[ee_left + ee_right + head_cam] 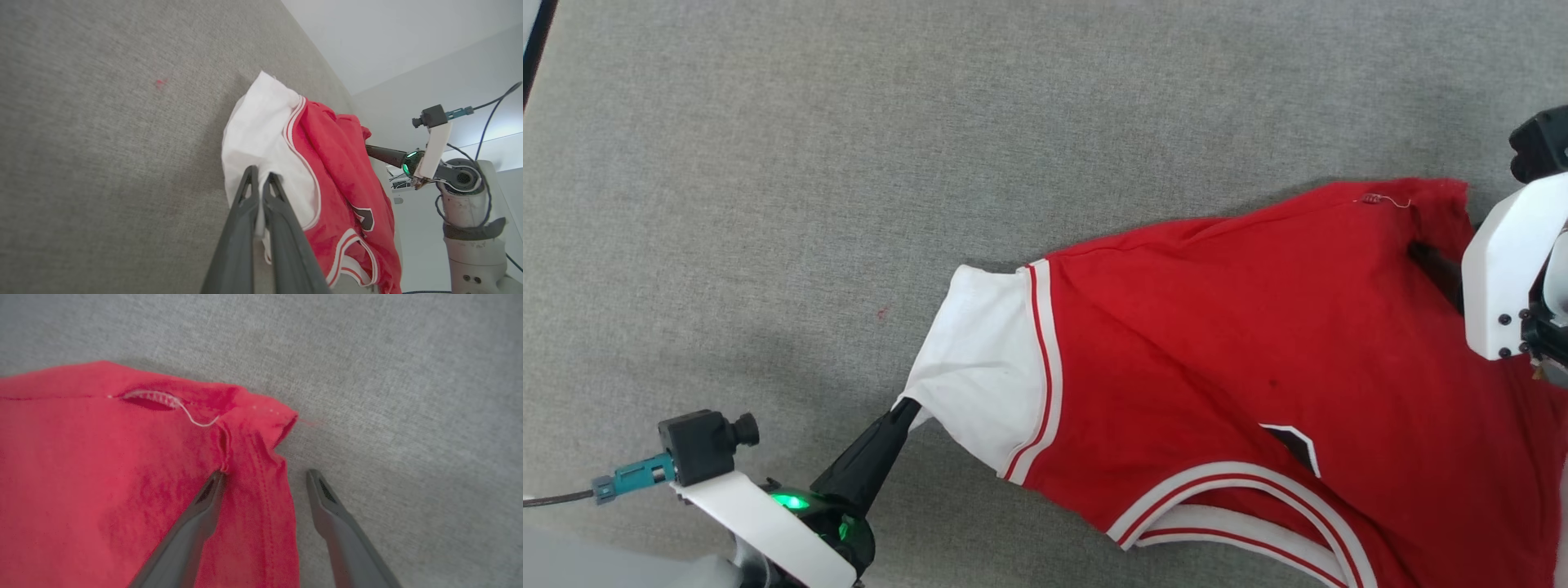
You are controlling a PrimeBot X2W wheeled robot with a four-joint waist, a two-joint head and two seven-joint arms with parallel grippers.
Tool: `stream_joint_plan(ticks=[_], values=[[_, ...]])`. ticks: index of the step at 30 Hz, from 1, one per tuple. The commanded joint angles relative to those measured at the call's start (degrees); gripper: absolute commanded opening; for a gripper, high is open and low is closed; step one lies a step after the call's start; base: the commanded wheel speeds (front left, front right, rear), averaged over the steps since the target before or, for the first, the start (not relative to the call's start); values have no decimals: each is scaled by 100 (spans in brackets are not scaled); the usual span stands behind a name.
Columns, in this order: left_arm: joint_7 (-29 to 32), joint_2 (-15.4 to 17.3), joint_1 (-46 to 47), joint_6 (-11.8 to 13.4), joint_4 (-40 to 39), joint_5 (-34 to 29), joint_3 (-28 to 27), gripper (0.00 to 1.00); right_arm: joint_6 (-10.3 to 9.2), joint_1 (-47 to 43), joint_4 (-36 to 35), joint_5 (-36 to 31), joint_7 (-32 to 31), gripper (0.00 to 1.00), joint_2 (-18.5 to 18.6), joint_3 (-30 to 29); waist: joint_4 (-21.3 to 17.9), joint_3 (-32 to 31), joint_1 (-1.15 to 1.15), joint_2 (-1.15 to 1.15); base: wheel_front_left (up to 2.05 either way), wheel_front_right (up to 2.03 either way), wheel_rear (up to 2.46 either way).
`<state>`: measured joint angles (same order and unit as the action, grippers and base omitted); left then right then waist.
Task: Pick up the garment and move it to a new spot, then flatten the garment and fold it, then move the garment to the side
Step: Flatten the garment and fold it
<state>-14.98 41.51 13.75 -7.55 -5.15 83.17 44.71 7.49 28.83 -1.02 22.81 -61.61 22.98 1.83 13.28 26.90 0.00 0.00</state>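
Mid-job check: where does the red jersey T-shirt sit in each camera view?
Head view: the red soft-fabric jersey T-shirt spans centre to right edge; the left gripper pinches its white sleeve.
Left wrist view: centre, running down-right from the shut jaws.
Right wrist view: left half; the right gripper, jaws open, straddles its hem corner.
Shared landmark: the grey woven surface beneath it.

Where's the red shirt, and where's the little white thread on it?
Red soft jersey T-shirt with white sleeves (1217,327): head view, middle of its red body.
Loose white thread (192,421): right wrist view, its hanging loop.
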Motion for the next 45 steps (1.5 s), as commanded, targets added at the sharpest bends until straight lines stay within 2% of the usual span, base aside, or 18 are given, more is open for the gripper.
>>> stream_joint_plan(ticks=[1,3,4,5,6,12,17,23,30,33,34,38,41,45], values=[[-27,-30,87,13,12,71,6,0,0,-102,164,56,-81,100,-39,139,37,43,0,0,0,0,0],[-27,-53,98,13,37,77,11,0,0,-127,292,113,-112,100,-31,239,47,60,0,0,0,0,0],[-27,-66,111,13,49,82,19,0,0,-131,351,131,-122,48,-31,277,47,59,0,0,0,0,0],[-27,-71,119,13,60,89,24,0,0,-134,395,164,-129,15,-43,317,41,50,0,0,0,0,0],[-27,-75,132,13,66,87,33,0,1,-128,431,195,-106,0,-63,327,31,30,0,0,0,0,0],[-27,38,440,13,269,-98,-13,0,-1,269,469,241,436,0,-19,141,-113,-210,0,0,0,0,0],[-27,189,1056,13,421,-218,-72,0,-1,737,633,216,968,0,-80,-211,-365,-397,0,0,0,0,0],[281,336,2419,13,959,269,-344,0,0,1765,1064,-33,1634,0,-314,-656,-776,-349,0,0,0,0,0],[719,345,4411,13,2133,721,-1123,0,-2,3500,1940,-820,2774,0,-857,-1265,-1233,-49,0,0,0,0,0],[722,336,5458,14,2800,636,-1464,0,-8,4375,2446,-1366,3492,0,-1166,-1665,-1397,41,0,0,0,0,0],[722,336,5458,14,2800,636,-1464,0,-8,4375,2446,-1366,3492,0,-1166,-1665,-1397,41,0,0,0,0,0],[791,325,6358,16,3282,517,-1608,0,-16,4988,2881,-1815,4145,0,-1290,-1994,-1492,33,0,0,0,0,0],[748,260,6821,16,3354,538,-1708,0,-18,5243,3190,-2021,4509,0,-1353,-2185,-1518,-15,0,0,0,0,0],[742,151,6683,16,3128,688,-1740,0,-20,5100,3499,-2122,4780,0,-1275,-2222,-1493,-98,0,0,0,0,0]])
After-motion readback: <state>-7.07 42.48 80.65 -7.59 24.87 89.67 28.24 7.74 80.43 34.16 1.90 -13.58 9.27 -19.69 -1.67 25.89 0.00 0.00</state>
